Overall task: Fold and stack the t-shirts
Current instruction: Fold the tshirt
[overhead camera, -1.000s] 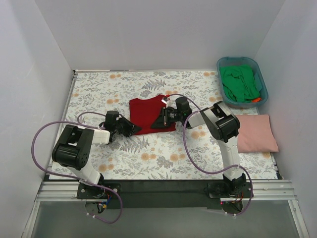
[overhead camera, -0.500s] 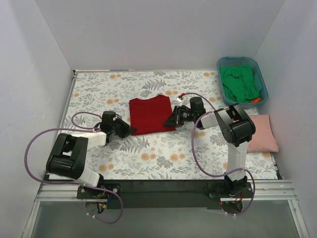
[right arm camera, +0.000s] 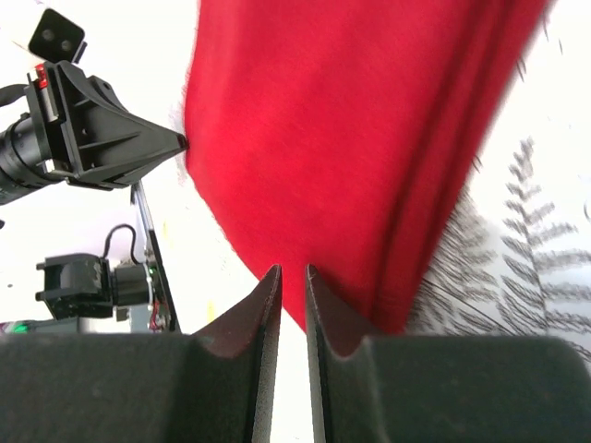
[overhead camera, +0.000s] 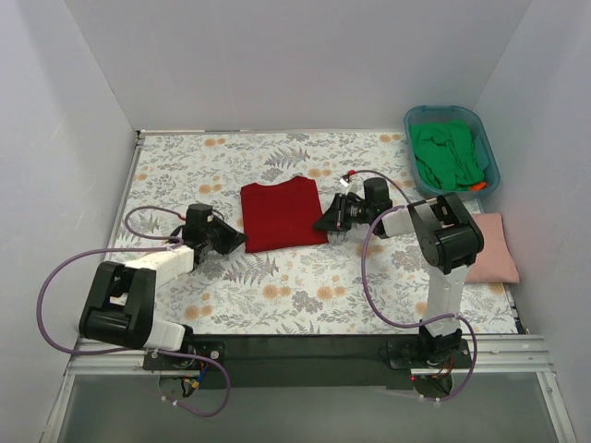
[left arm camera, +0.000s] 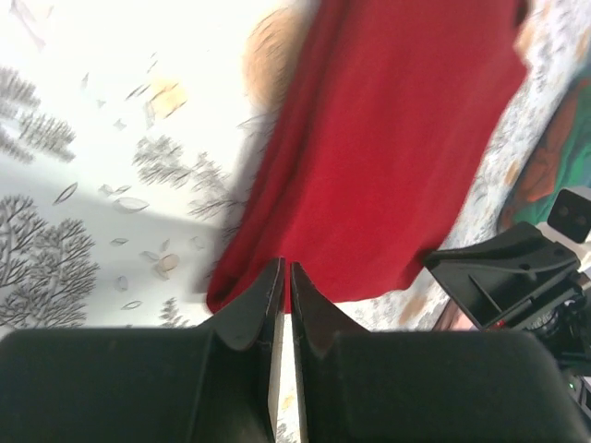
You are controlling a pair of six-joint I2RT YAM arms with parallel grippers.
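Left wrist view: red t-shirt (left arm camera: pixel 388 138) is blurred, esp. along one hem, & cut off by the pic's top edge. Its nearest hem is hidden behind left gripper (left arm camera: pixel 285 265). Fingers sit close w/ a thin slit btwn; can't tell if cloth is nipped. Same w/ right gripper (right arm camera: pixel 291 269): shirt smeared, cut at top, edge behind fingers.

Top view: pink t-shirt (overhead camera: pixel 494 254), at right, is partly hidden by right arm (overhead camera: pixel 448 242). Green t-shirt (overhead camera: pixel 448 152) is bunched in tub (overhead camera: pixel 441 109), shape unreadable. Orange bit (overhead camera: pixel 477 185) at tub's near rim is too small to ID.
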